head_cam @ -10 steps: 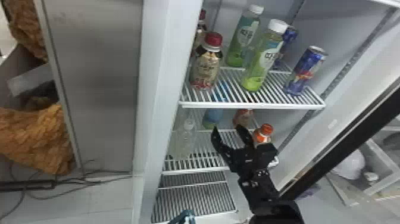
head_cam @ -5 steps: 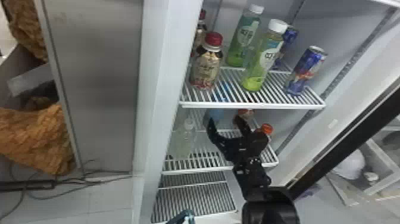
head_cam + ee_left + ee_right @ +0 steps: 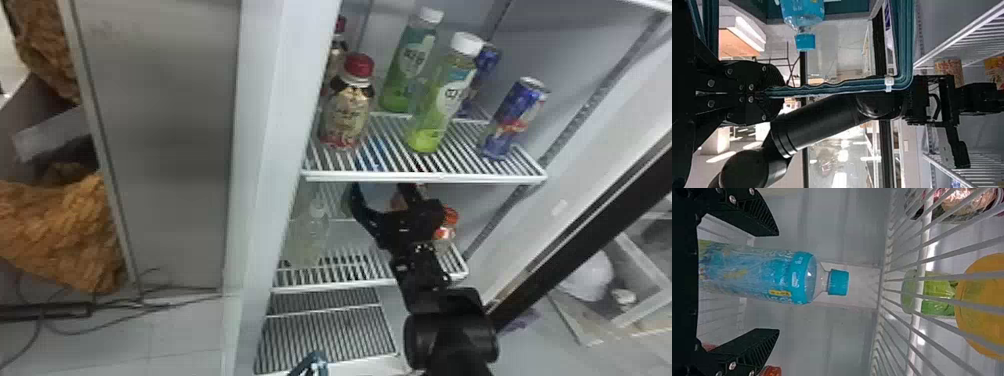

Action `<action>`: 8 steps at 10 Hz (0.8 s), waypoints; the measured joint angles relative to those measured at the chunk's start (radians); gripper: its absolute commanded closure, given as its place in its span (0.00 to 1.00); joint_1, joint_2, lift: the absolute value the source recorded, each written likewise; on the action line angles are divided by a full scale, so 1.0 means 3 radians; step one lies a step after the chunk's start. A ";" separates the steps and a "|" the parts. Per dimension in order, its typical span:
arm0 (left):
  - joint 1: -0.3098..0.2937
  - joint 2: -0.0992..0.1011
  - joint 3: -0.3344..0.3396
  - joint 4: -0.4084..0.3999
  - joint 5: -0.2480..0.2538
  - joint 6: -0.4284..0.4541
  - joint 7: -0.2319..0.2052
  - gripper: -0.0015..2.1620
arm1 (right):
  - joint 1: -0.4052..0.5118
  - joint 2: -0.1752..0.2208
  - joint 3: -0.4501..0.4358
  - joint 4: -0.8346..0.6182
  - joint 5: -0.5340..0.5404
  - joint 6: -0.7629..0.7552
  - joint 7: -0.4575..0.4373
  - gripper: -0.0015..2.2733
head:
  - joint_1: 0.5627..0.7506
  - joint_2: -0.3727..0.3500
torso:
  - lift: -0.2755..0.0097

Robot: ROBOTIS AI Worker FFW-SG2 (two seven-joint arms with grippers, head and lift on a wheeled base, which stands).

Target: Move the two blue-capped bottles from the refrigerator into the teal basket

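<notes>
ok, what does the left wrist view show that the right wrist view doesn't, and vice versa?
Left wrist: left gripper shut on the teal basket's handle, blue-capped bottle near it, right arm's links.
Right wrist: second blue-capped bottle between the open right gripper's fingers, green item beyond the shelf wires.
Both: right gripper, white wire shelves.

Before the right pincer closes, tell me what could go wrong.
The blue-capped bottle stands between the open fingers of the right pincer, with a wire shelf above its cap; lifting it too high could knock the cap.

An orange-capped bottle stands beside that pincer, so backing out carelessly might topple it.

The left pincer grips the teal basket by its rim alone; added weight might make it tilt.
</notes>
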 measured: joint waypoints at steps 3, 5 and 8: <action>-0.0016 -0.0002 -0.0014 0.0008 0.0004 -0.0004 0.0000 0.53 | -0.0150 -0.0022 0.0058 0.0138 0.0008 0.0020 -0.0066 0.05 | 0.70 0.03 | 0.47; -0.0034 -0.0004 -0.0031 0.0021 0.0015 -0.0011 0.0000 0.53 | -0.0242 -0.0038 0.0092 0.0210 -0.0002 0.0131 -0.0071 0.05 | 0.70 0.03 | 0.47; -0.0061 -0.0005 -0.0051 0.0043 0.0024 -0.0025 0.0000 0.53 | -0.0364 -0.0076 0.0164 0.0335 -0.0071 0.0209 -0.0065 0.06 | 0.70 0.03 | 0.47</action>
